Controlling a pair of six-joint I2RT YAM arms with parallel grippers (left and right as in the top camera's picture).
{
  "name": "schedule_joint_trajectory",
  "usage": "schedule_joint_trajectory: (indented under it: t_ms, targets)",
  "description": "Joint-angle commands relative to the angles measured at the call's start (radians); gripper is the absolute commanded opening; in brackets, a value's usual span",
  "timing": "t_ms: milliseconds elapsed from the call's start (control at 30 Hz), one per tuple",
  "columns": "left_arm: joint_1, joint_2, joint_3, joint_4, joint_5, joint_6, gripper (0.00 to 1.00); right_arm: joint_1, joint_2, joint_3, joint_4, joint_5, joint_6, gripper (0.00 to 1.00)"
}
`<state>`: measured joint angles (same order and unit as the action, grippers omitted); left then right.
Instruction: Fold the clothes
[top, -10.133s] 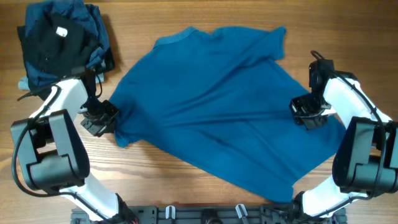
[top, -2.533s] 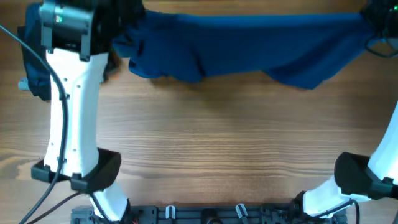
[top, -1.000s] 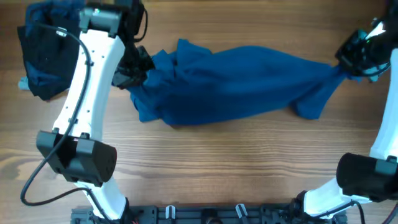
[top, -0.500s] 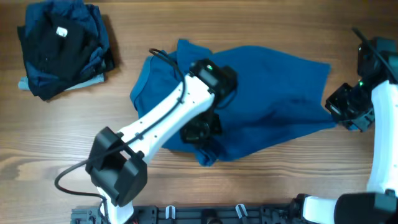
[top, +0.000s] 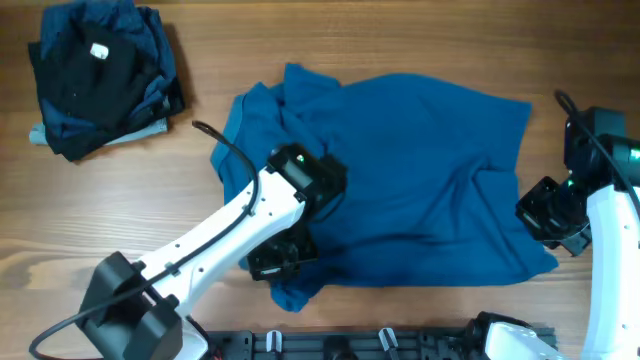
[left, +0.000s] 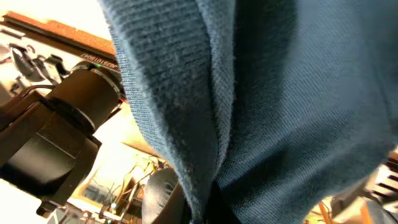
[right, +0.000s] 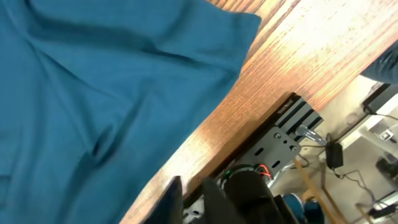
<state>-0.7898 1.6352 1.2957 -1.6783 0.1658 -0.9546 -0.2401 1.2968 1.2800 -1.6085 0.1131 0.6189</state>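
A blue shirt (top: 420, 170) lies mostly spread on the wooden table (top: 400, 40), bunched at its left side. My left gripper (top: 285, 258) is at the shirt's front-left corner and is shut on a fold of it. That cloth (left: 261, 93) fills the left wrist view, pinched at the fingers (left: 208, 208). My right gripper (top: 550, 215) is at the shirt's right edge. In the right wrist view its fingers (right: 191, 190) are nearly together beside the cloth's edge (right: 93, 74), and they hold nothing.
A pile of dark folded clothes (top: 100, 75) sits at the back left corner. The table's front edge and the black mounting rail (right: 280, 140) lie just past the shirt's front right corner (top: 550, 265).
Both grippers have pulled the shirt's edge toward the front of the table. The shirt now lies flatter and more spread than half a second ago. The left arm has drawn back to the front left.
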Motion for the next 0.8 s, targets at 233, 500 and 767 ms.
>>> schedule_joint_trajectory:
  t_ms: [233, 500, 767]
  targets:
    - [-0.005, -0.018, -0.097, 0.099, 0.002, -0.03, 0.73, 0.002, -0.005, -0.002, 0.026, -0.002, 0.018, 0.88]
    - [0.064, -0.02, -0.287, 0.311, 0.013, -0.198, 0.77, 0.002, -0.005, -0.003, 0.055, -0.002, 0.047, 0.89]
    - [0.064, -0.048, -0.53, 0.524, 0.047, -0.311, 0.75, 0.002, -0.005, -0.003, 0.079, -0.002, 0.044, 0.9]
